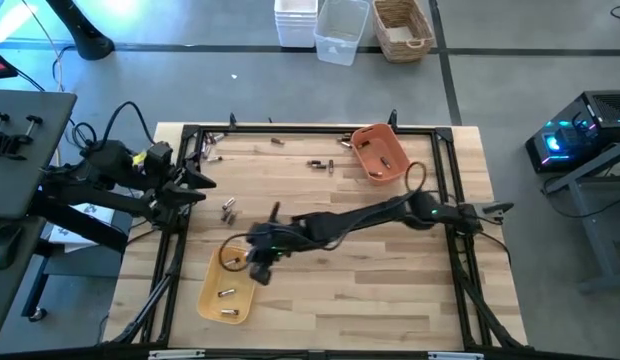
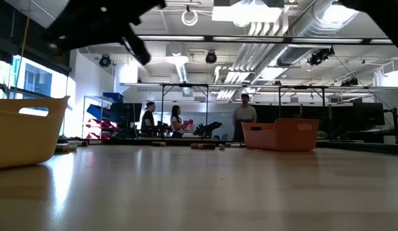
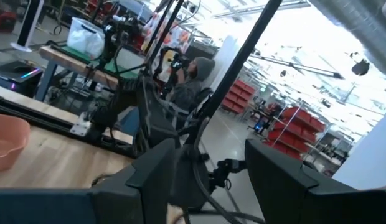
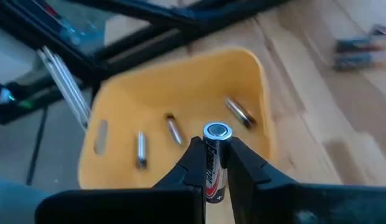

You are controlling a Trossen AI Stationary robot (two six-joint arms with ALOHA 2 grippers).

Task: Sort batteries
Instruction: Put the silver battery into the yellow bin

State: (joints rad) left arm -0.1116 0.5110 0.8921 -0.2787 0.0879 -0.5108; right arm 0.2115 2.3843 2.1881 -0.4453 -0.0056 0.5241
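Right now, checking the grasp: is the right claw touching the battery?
Touching. The right wrist view shows the right claw clamped on the battery, above the yellow tray.

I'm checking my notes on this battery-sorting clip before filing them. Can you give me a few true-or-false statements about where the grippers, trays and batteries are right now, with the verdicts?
1. The right gripper is shut on a battery. True.
2. The yellow tray holds no batteries. False: three batteries lie in it, among them one near its far wall.
3. The right gripper is above the orange tray. False: it is over the yellow tray, at the table's left front.
4. Loose batteries lie on the table between the two trays. True.
5. The left gripper is reaching into the yellow tray. False: it waits at the table's left edge, away from the tray.
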